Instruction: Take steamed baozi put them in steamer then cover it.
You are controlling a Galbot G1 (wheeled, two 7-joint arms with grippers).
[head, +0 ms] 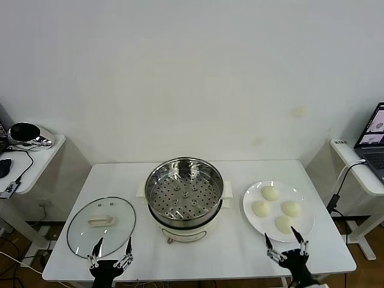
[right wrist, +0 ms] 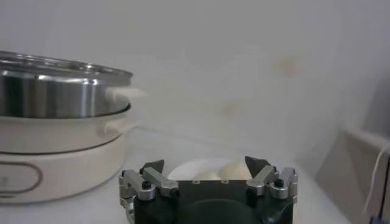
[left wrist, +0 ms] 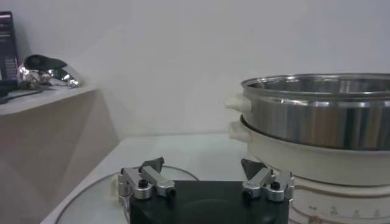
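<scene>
Left gripper (head: 111, 248) had its fingers spread wide, holding nothing, tips hanging over the near rim of the lid (head: 101, 226); right gripper (head: 285, 243) was the same, fingers wide apart and empty, tips over the near edge of the plate (head: 255, 221). Both arms sat low at the front edge of the table (head: 234, 252), only the grippers showing in the head view, left one at the left front, right one at the right front. Lid lay flat on the table left of the steamer (head: 185, 198), handle up, apart from the pot. Steamer stood mid-table, uncovered, with only the perforated tray (head: 183, 200) inside. Four buns (head: 276, 209) sat on the plate to the right of the steamer, grouped close together, none of them in the pot. Left wrist view had the steamer (left wrist: 317, 125) to the right of the open fingers (left wrist: 152, 165), with the lid rim (left wrist: 91, 192) beneath them. Right wrist view showed two buns (right wrist: 234, 171) just past the open fingers (right wrist: 256, 164), and the steamer (right wrist: 61, 125) off to the side.
</scene>
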